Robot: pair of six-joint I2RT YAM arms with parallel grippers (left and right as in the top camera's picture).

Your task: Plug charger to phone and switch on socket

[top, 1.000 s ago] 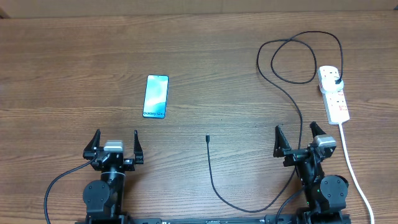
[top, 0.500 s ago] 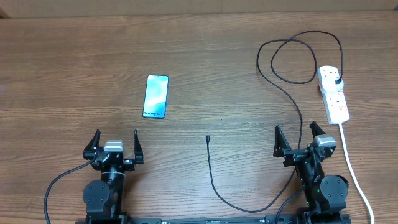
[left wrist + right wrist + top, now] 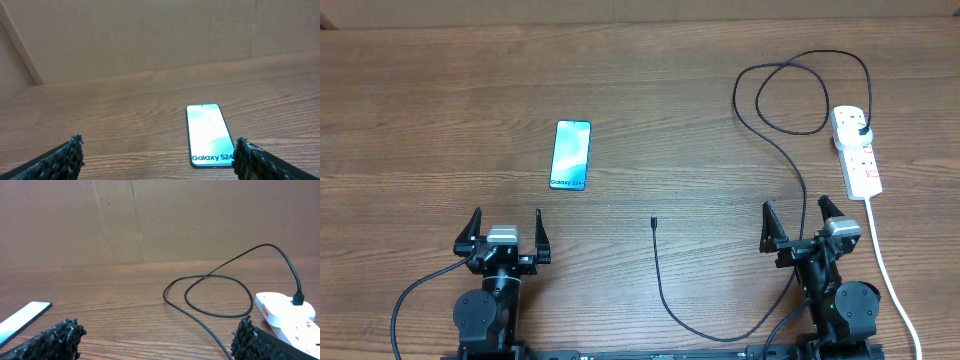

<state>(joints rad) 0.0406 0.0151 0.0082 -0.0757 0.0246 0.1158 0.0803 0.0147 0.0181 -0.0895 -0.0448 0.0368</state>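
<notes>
See no movement since the frame a second ago: same arm poses, same layout on the worktop [image 3: 420,90].

Read left pincer [image 3: 507,222], lower left of the overhead view, as spread wide and gripping nothing. Confirm from the left wrist view: fingertips [image 3: 62,160] down in the bottom corners, wood and the phone's near end between.

Read right pincer [image 3: 795,212], lower right, likewise spread wide with nothing gripped. Fingertips [image 3: 55,340] low in the right wrist view, one at each side.

Locate the phone [image 3: 571,155] left of centre in the upper half, flat, screen up and lit blue-teal, "Galaxy S24" text at the short edge nearer the arms. Sits ahead of the left pincer, well apart. Also visible centre-right in the left wrist view [image 3: 208,134] and clipped at the lower left of the right wrist view [image 3: 22,317].

Trace the charger [image 3: 660,275] from the plug tip [image 3: 653,221], loose on the wood near frame centre and well apart from the phone. Runs down, curves right along the bottom, climbs between the right pincer's fingers as seen from overhead (cannot tell any contact), loops in the upper right, ends at the adapter [image 3: 861,128].

Find the adapter seated in the top outlet of the socket [image 3: 863,165] at the right edge, with the white cord [image 3: 885,260] trailing to the lower right corner. Cannot tell switch position.
</notes>
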